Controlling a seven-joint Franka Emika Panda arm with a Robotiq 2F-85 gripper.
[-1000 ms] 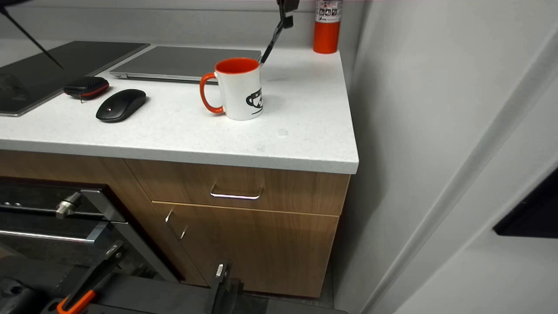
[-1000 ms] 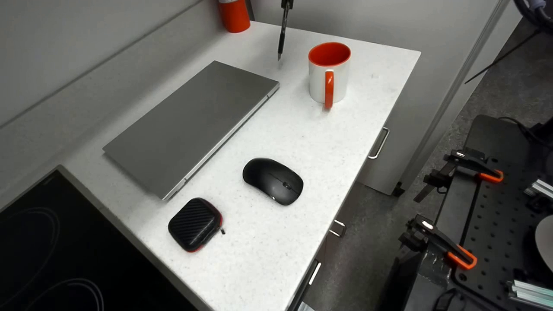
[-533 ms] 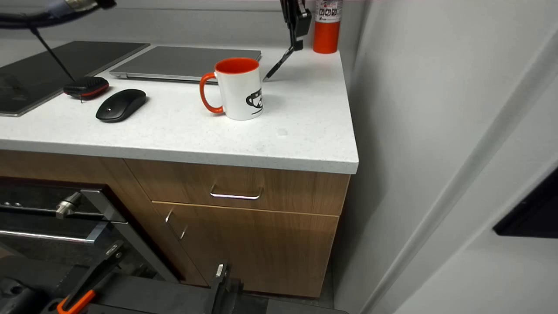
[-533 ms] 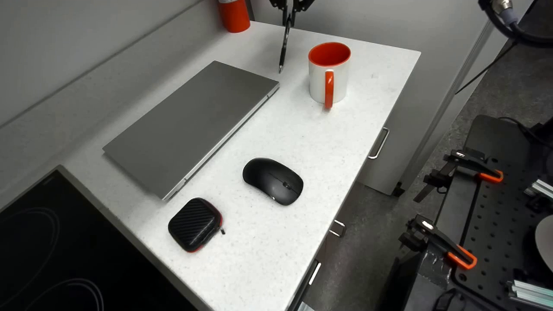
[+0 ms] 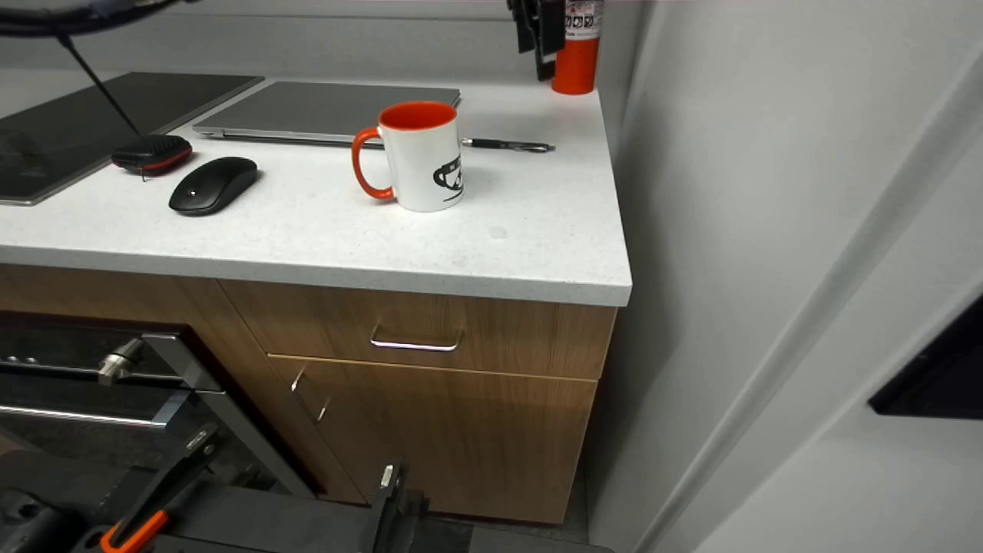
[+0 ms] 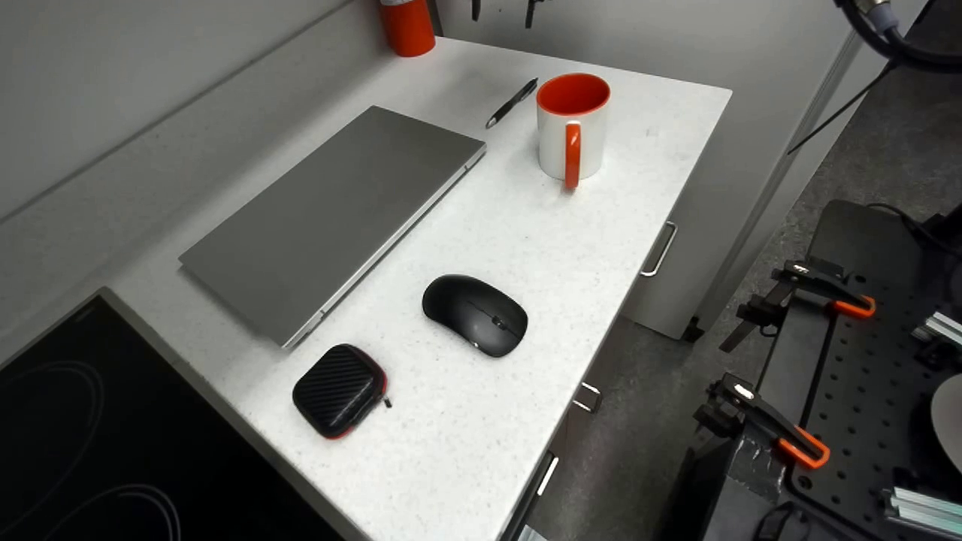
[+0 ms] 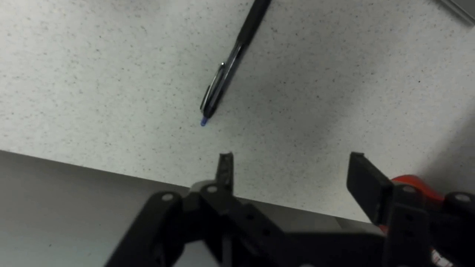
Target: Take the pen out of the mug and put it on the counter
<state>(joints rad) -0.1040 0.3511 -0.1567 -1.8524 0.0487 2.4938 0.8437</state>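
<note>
Counter (image 7: pixel 111 92): smooth, speckled white.
Mug (image 5: pixel 418 161): stood upright, white cylinder.
Pen (image 5: pixel 508 145): slim, dark; lay on the counter, mug's three o'clock in an exterior view.
Gripper (image 7: pixel 291 157): fingers were spread; earlier pinched the pen.

We see a gripper (image 7: pixel 291 155) in plain black, built of chunky, angular links (image 7: pixel 245 218). In the wrist view, round grey screws (image 7: pixel 212 189) dot its rounded corners, their heads too blurred for us to read. Its fingers (image 7: pixel 365 181) are black too, flat and squared at the ends. In an exterior view we make out a thick black cable (image 6: pixel 918 56) with a silvery collar (image 6: pixel 869 4) and a lavender-grey sleeve (image 6: pixel 884 19); a thin black strand (image 6: pixel 839 110) juts from that cable.
</note>
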